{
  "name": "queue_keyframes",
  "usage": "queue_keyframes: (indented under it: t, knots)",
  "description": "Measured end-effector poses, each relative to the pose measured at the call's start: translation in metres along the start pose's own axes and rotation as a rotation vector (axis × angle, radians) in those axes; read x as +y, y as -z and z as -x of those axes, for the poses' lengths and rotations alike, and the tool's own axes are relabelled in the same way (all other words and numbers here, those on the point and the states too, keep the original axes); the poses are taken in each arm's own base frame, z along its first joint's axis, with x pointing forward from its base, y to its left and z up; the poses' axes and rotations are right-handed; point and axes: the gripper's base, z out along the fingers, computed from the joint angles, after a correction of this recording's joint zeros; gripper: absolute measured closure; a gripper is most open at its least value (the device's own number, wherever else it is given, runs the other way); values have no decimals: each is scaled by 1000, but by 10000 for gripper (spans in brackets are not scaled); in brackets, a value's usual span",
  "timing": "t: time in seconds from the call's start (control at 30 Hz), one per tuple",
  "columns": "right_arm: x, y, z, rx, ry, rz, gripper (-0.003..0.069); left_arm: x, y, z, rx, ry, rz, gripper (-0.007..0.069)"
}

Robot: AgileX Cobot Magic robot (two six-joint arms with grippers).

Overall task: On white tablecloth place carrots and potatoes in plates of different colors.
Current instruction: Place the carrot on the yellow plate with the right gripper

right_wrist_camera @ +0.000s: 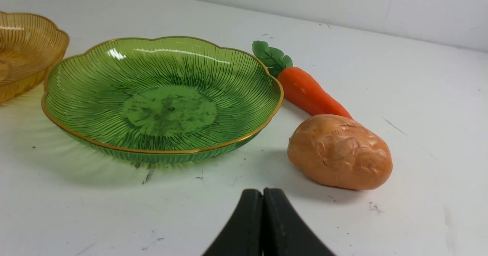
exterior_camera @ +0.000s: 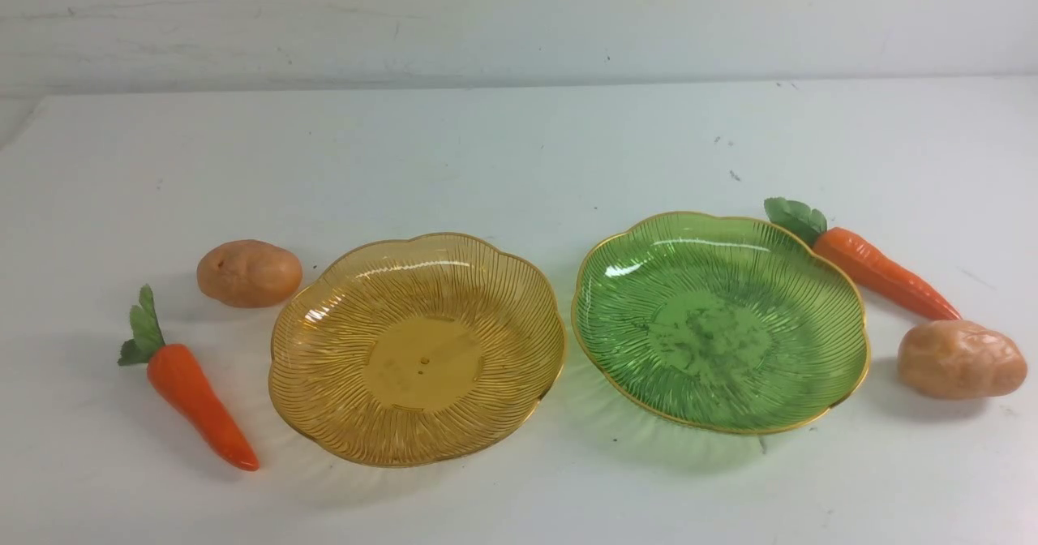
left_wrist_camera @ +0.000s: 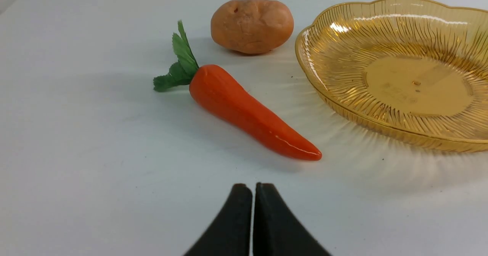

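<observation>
Two plates, two carrots and two potatoes, six objects in all; one white cloth; two hands.

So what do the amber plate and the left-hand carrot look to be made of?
Amber plate: looks like clear, glossy ribbed plastic, though glass is possible; light passes through and tints the cloth.
Left-hand carrot: probably smooth hard plastic or coated foam, judging by the even orange shine; its matte green leaves look like fabric.
</observation>
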Motion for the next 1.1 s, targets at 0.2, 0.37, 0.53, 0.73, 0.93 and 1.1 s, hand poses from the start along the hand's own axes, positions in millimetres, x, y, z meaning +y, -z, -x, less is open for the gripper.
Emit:
queue_keyframes:
  t: [0.2, 0.37, 0.53, 0.73, 0.93, 1.1]
  knots:
    - [0, 0, 0, 0, 0, 0, 674, 0, 0, 0, 0, 0, 0, 627]
    - [0, 0, 0, 0, 0, 0, 674, 0, 0, 0, 0, 0, 0, 627]
    - [0, 0, 0, 0, 0, 0, 674, 0, 0, 0, 0, 0, 0, 627]
    - [0, 0, 0, 0, 0, 0, 674, 0, 0, 0, 0, 0, 0, 627]
    - [0, 0, 0, 0, 0, 0, 674, 0, 0, 0, 0, 0, 0, 627]
    - [2, 0, 4, -46, -195, 29, 674, 0, 0, 0, 0, 0, 0, 627]
